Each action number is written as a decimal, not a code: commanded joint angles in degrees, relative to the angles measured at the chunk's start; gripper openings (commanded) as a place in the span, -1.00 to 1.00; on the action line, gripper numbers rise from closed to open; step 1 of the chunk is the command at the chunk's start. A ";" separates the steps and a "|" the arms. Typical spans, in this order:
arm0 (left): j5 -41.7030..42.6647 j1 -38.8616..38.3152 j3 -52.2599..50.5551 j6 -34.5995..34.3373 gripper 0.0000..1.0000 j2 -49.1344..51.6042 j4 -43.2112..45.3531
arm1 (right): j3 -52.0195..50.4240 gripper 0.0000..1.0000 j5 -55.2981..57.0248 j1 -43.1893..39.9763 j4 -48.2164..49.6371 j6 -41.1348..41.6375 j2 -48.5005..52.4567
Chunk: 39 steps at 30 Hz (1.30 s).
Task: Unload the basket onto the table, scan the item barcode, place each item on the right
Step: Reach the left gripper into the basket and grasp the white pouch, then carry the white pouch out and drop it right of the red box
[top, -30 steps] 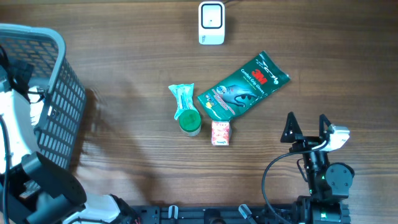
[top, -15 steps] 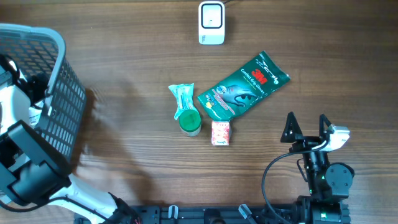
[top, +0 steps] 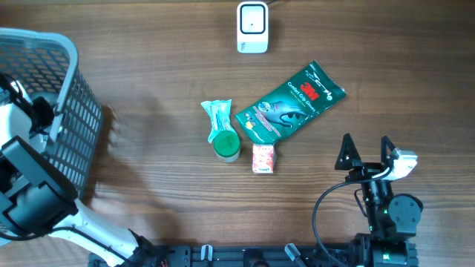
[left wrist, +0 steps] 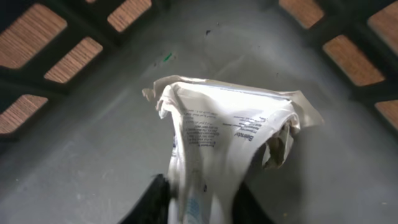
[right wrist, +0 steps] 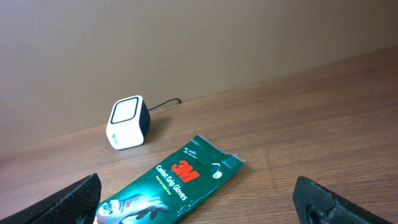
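My left gripper (left wrist: 199, 196) is down inside the grey basket (top: 63, 111) and is shut on a crumpled white printed packet (left wrist: 224, 124), pinching its lower end just above the basket's grey floor. In the overhead view the left gripper itself is hidden by the basket and the arm. The white barcode scanner (top: 252, 27) stands at the back of the table, also seen as the scanner (right wrist: 129, 122) in the right wrist view. My right gripper (top: 366, 152) rests open near the front right, with nothing between its fingers (right wrist: 81, 196).
A green 3M glove pack (top: 291, 102) lies mid-table, ahead of the right gripper. Beside it are a teal-and-white sachet (top: 217, 116), a green round tub (top: 226, 145) and a small red-and-white box (top: 263, 158). The basket's tall mesh walls surround the left gripper.
The left arm has shifted at the basket and its gripper has closed on the white packet. The right arm has not moved.
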 commanded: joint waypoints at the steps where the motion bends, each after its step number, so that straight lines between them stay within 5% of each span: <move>1: -0.31 0.20 -1.53 0.50 -0.77 2.80 -2.69 | -0.04 1.00 0.20 0.02 0.24 0.24 -0.31; 8: -0.59 0.20 -1.44 -0.52 -0.58 -17.16 -3.02 | -0.04 0.99 0.20 0.02 0.24 0.24 -0.31; 12: 4.13 0.13 -1.44 -9.51 -0.58 -33.77 -4.74 | -0.04 0.99 0.20 0.02 0.24 0.22 -0.31; 17: 42.23 -5.46 -1.44 -23.76 -0.57 -52.87 -6.32 | -0.04 1.00 0.20 0.02 0.24 0.22 -0.31; 19: 46.10 -15.19 -1.44 -24.17 -0.57 -54.25 -8.59 | -0.04 0.99 0.20 0.02 0.24 0.24 -0.31; 24: 28.30 -56.26 -2.97 -23.96 -0.55 -44.35 -14.80 | -0.04 0.99 0.20 0.02 0.24 0.22 -0.31; 27: 14.40 -74.44 -2.97 -24.17 -0.51 -30.71 -12.90 | -0.04 0.99 0.20 0.02 0.24 0.24 -0.31; 34: 13.86 -86.93 -2.97 -45.48 -0.56 -5.05 3.02 | -0.04 0.99 0.20 0.02 0.24 0.22 -0.31; 36: 9.94 -88.43 -2.95 -51.36 -0.25 -4.44 3.96 | -0.04 1.00 0.20 0.02 0.24 0.22 -0.31; 37: 7.98 -88.72 -2.93 -53.09 0.85 -4.57 4.24 | -0.04 0.99 0.20 0.02 0.24 0.24 -0.31; 39: 4.37 -88.13 -2.43 -53.68 1.00 -4.98 4.31 | -0.04 1.00 0.20 0.02 0.24 0.24 -0.31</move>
